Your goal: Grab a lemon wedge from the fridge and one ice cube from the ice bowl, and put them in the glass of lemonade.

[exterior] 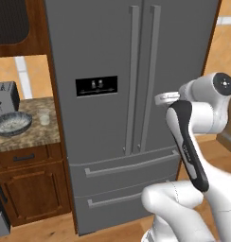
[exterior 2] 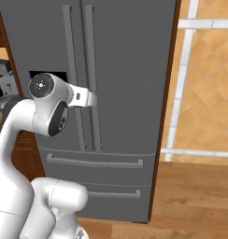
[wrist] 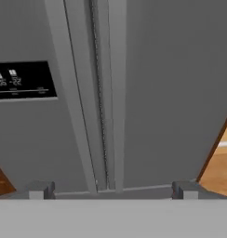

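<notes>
The grey steel fridge (exterior: 108, 56) stands straight ahead with both doors shut, so the lemon wedge is hidden. Its two long handles (wrist: 94, 93) run down the middle of the hand view, with the black dispenser panel (wrist: 22, 81) to their left. My gripper (wrist: 113, 190) is open and holds nothing. It points at the doors a short way in front of the handles, at about mid height. On the counter left of the fridge sit the dark ice bowl (exterior: 12, 124) and, just right of it, the small glass of lemonade (exterior: 44, 116).
A silver toaster (exterior: 4, 97) stands behind the bowl on the stone counter (exterior: 27, 139). A wooden cabinet with a dark door panel hangs above. Two drawers (exterior: 127, 168) close the fridge's bottom. Wooden floor (exterior 2: 200, 196) lies to the fridge's right.
</notes>
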Robot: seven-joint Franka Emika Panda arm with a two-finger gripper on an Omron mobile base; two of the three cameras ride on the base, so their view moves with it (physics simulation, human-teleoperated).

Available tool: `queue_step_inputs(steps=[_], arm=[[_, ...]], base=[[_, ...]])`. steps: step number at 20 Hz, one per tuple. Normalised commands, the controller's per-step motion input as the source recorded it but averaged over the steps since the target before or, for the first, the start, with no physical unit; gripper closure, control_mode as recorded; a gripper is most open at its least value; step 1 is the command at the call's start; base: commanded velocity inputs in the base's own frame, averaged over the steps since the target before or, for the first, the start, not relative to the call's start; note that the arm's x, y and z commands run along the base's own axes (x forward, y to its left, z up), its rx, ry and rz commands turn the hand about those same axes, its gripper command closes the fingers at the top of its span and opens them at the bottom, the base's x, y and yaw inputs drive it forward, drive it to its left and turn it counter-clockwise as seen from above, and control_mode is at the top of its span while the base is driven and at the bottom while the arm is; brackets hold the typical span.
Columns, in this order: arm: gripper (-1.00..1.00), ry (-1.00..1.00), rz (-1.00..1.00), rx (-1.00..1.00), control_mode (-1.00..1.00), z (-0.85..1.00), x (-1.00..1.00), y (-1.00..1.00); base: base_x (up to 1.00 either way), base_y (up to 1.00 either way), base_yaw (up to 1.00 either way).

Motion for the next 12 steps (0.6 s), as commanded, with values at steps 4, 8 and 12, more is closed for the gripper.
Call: queue_step_inputs(steps=[4, 8, 12], arm=[[-1.00, -0.09, 0.00, 0.00, -1.00, 0.00, 0.30, -0.12], [-1.00, -0.10, 0.00, 0.00, -1.00, 0.01, 0.42, -0.19], [-1.00, -0.06, 0.00, 0.00, -1.00, 0.10, 0.63, -0.06]], base=[[0.00, 0.00, 0.00], [0.00, 0.00, 0.00], [0.00, 0.00, 0.00]])
